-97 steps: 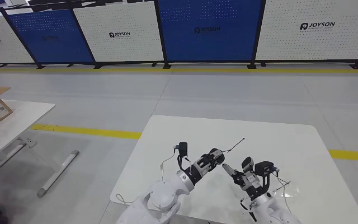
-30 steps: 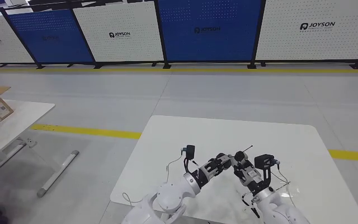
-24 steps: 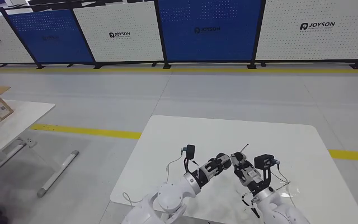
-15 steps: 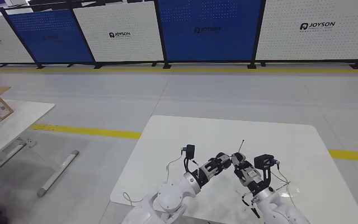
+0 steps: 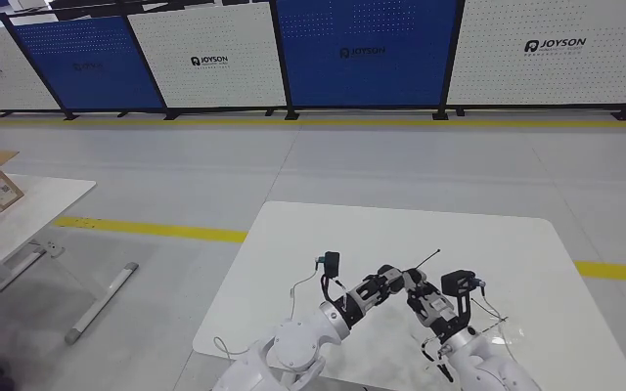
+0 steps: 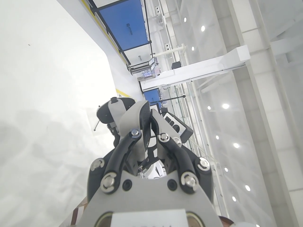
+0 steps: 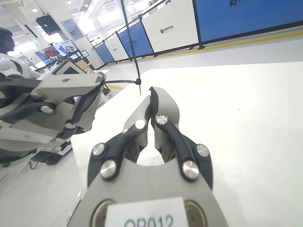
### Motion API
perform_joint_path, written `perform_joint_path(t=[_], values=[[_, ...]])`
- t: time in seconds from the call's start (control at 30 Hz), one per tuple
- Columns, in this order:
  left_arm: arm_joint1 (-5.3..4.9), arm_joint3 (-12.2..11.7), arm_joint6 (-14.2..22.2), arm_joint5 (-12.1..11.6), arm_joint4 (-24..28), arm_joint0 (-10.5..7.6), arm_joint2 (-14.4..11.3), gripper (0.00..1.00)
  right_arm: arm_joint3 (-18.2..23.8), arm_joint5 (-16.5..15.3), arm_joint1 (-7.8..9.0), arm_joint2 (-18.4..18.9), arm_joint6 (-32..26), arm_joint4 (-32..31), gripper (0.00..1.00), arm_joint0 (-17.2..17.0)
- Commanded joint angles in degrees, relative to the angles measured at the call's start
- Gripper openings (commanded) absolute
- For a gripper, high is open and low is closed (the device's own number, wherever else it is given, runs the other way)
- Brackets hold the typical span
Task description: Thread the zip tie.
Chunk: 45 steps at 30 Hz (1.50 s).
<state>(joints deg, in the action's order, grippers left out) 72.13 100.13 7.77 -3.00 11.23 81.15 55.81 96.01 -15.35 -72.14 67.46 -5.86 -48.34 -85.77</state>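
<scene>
White tabletop (image 5: pixel 489 244), thin black zip tie (image 7: pixel 138 81)

logo wording on blue and white wall panels (image 5: pixel 367 51) | wrist-plate label (image 7: pixel 148 212), seemingly a code, cut off

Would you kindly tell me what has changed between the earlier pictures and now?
The left gripper carried the zip tie rightward to the right gripper, which edged in to meet it; the tie's free end swung slightly. The left gripper stays shut on it above the table.
</scene>
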Motion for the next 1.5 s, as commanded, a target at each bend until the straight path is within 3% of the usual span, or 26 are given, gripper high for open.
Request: perform_joint_path(t=[0.0,0.37,0.53,0.67,0.7,0.73,1.47], values=[[0.04,-0.3,-0.1,0.6,0.0,-0.14,-0.1,0.0,0.1,-0.4,0.06,0.3,-0.4,0.4,0.34,-0.2],[0.21,-0.8,-0.1,0.9,-0.3,-0.48,-0.4,0.0,0.8,-1.0,0.21,1.2,0.5,1.1,0.28,-0.8],[0.21,-0.8,0.0,0.7,-0.6,-0.25,-0.4,0.0,0.7,-0.9,0.19,1.2,0.8,1.2,0.17,-0.6],[0.21,-0.9,0.0,0.6,-0.8,-0.12,-0.4,0.0,0.7,-0.8,0.16,1.1,1.0,1.1,0.14,-0.5],[0.21,-0.9,0.0,0.6,-0.8,-0.11,-0.4,0.0,0.7,-0.8,0.16,1.1,1.1,1.1,0.1,-0.5],[0.21,-0.9,0.1,0.6,-0.8,-0.1,-0.4,0.0,0.7,-0.8,0.15,1.1,1.2,1.1,0.0,-0.5],[0.25,0.0,0.3,-2.1,-0.6,0.68,-0.1,0.0,-0.3,-0.9,0.13,-0.2,-0.1,-1.2,0.0,0.0]])
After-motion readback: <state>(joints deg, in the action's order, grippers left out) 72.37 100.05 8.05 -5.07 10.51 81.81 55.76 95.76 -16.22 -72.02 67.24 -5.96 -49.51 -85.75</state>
